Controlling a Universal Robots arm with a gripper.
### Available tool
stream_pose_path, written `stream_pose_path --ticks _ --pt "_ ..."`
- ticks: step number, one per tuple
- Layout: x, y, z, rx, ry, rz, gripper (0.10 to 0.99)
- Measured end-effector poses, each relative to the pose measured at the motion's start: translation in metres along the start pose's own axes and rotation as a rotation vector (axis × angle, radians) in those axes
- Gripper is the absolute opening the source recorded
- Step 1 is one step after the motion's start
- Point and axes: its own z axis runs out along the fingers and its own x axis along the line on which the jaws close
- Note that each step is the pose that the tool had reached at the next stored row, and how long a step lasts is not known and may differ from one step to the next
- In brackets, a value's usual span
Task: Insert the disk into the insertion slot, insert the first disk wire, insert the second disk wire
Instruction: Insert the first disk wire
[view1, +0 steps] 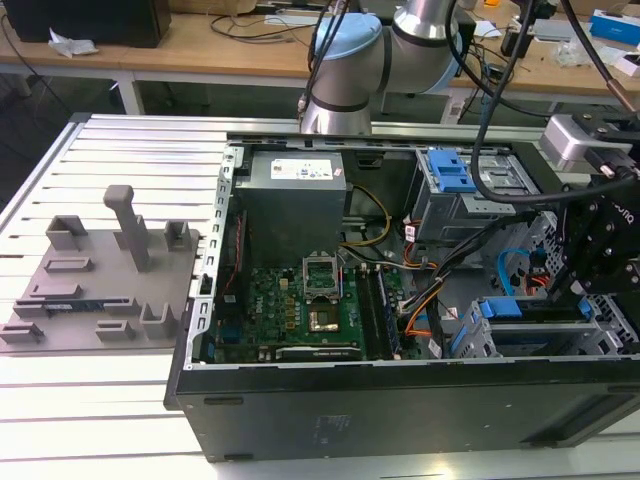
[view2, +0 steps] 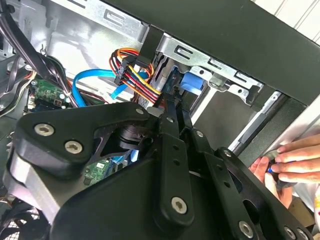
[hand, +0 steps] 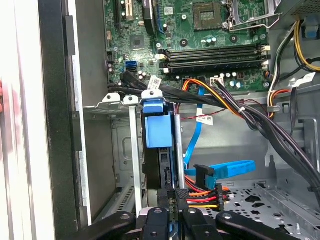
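Black finger links of the gripper (hand: 175, 196) sit closest in the first wrist view, their tips drawn together on the near edge of the disk (hand: 159, 131). The disk stands on edge, its long axis running straight ahead from the jaws into the insertion slot (hand: 117, 150), where most of it seems already seated. Just beside the tips, away from the case wall (hand: 55, 125), lie the second disk wire (hand: 227, 167) — its dark plug apart from the disk — and the orange-red-black bundle (hand: 204, 195).

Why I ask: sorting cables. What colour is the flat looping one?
Light blue; the cable shows best in the first wrist view.
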Motion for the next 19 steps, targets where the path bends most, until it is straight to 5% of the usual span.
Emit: stream_pose_path --ticks 3,13,19 --pt "0.0005 0.0001 -0.0075 0.000 0.0010 0.000 0.169" --pt "0.0001 0.0002 -0.0094 0.000 0.0034 0.000 0.169" --pt "-0.0021 0.0004 -0.0122 0.001 0.0124 0.000 0.169"
